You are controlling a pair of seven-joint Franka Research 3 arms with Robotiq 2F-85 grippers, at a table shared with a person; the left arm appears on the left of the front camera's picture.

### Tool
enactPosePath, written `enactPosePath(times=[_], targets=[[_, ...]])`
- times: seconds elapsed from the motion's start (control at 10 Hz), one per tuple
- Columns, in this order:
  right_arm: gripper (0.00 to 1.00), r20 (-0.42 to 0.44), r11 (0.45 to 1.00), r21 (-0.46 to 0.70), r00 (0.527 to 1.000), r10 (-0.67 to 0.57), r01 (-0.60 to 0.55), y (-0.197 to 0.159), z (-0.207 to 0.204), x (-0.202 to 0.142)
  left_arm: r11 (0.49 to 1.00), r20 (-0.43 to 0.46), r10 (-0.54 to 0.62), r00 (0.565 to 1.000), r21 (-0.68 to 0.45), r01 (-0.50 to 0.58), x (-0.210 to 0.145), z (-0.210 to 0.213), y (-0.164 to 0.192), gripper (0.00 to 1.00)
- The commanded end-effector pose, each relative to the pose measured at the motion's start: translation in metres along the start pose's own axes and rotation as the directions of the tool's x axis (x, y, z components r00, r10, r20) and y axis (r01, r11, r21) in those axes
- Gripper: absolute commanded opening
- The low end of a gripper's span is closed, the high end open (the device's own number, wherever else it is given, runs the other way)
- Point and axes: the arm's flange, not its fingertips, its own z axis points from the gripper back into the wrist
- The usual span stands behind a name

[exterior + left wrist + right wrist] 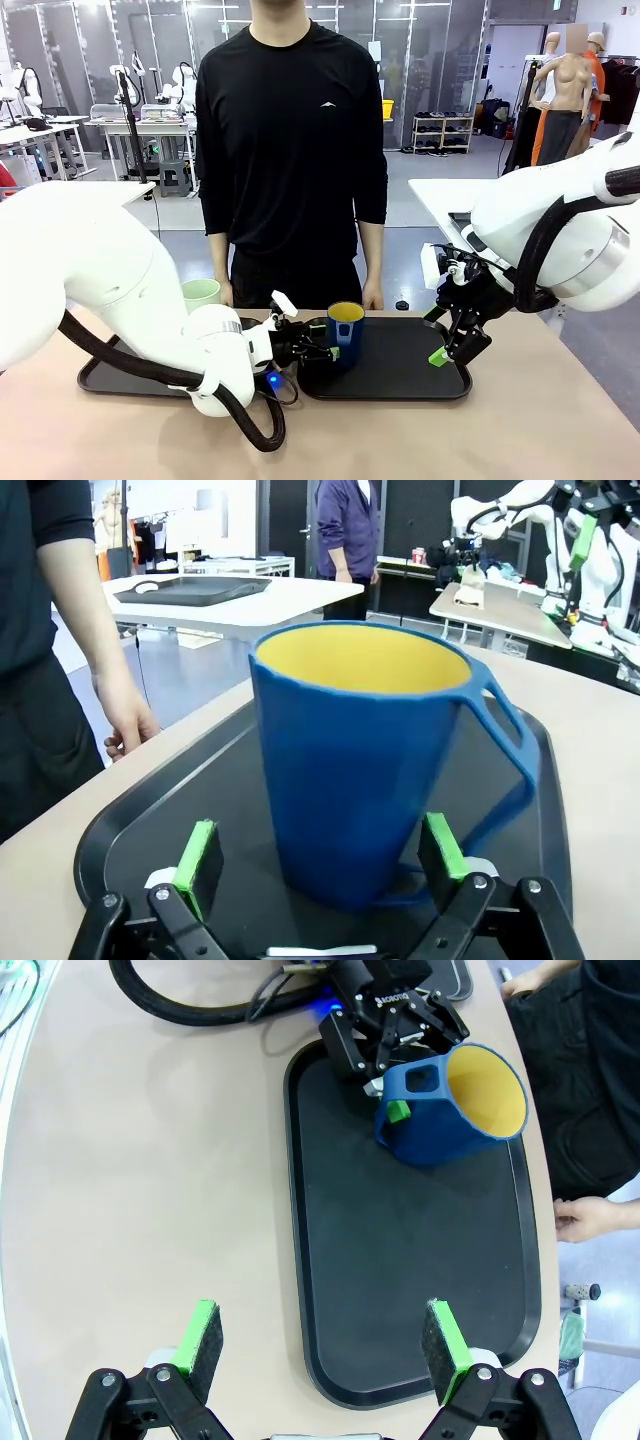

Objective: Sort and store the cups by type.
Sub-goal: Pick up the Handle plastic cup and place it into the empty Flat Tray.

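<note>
A dark blue mug (365,770) with a yellow inside stands upright on a black tray (300,1210), at the tray's end nearest the left tool (318,349). In the left wrist view the mug sits directly ahead of that tool, between its two green pads (197,865), which stand wide apart on either side of the mug's base. A gap shows on each side, so the pads do not look to be touching the mug. The mug's long axis is vertical, while the left tool reaches in level with the table (560,420), so its fingers lie across that axis. The handle (505,750) juts out beyond the pad on the picture's right, clear of the space between the pads.

The right tool (452,345) hangs above the opposite end of the same tray, well apart from the mug, its green pads also spread and holding nothing. The left arm is plainly the nearer one.

A pale mint-green tumbler (201,296) stands upright beyond the left arm, on the far side from the mug, above a second dark tray (100,378). A person stands at the far edge of the table, hands lowered at its edge.

The mug looks ready either to be gripped or left where it stands.
</note>
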Motion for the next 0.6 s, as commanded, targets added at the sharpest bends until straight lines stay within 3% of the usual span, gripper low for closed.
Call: enactPosePath(times=[0.0, 0.5], targets=[[1.00, -0.012, 1.000, -0.007, 1.000, -0.003, 0.003, 0.000, 0.000, 0.000, 0.998, 0.000, -0.040, 0.999, 0.039, 0.040, -0.058, 0.028, -0.066, 1.00], [1.00, -0.012, 1.000, -0.007, 1.000, -0.003, 0.003, 0.000, 0.000, 0.000, 0.998, 0.054, -0.030, 0.998, 0.051, 0.027, -0.053, 0.056, -0.082, 1.00]])
